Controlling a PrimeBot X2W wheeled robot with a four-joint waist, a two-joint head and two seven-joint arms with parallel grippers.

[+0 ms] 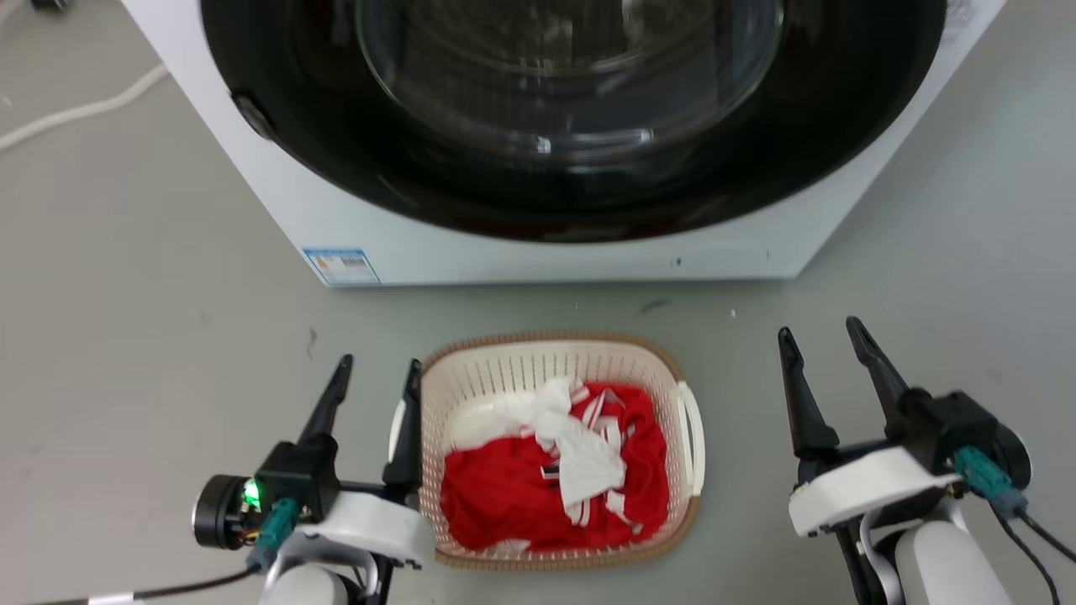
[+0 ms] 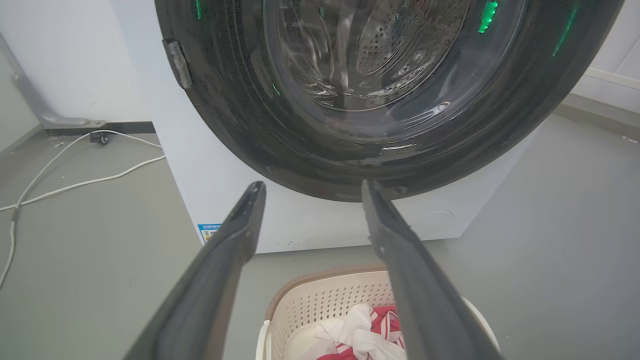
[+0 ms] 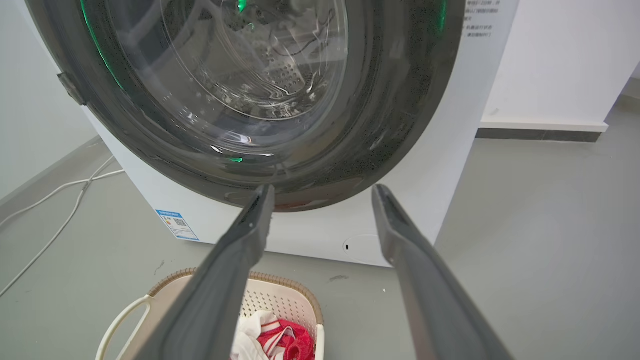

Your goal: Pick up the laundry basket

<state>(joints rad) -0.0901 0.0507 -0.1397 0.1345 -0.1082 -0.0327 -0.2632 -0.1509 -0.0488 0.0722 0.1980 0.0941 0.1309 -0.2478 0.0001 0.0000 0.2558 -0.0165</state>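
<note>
- Cream plastic laundry basket [image 1: 538, 367] with a brown woven-look rim sits on the grey floor [image 1: 168, 336], just in front of the white washing machine [image 1: 538, 256] and between the two arms.
- Red and white clothing [image 1: 521, 496] lies crumpled inside it.
- The left end effector [image 1: 379, 363] is spread and holds nothing. Its inner finger runs along the basket's left side, over the white handle there. I cannot tell whether it touches.
- The right end effector [image 1: 819, 328] is spread too and empty, above bare floor, apart from the basket's right handle [image 1: 693, 437].
- The washer's dark-rimmed round glass door [image 1: 572, 76] faces the robot, with a blue label [image 1: 340, 266] at the front's lower left corner.
- A white cable [image 1: 84, 109] lies on the floor to the left.
</note>
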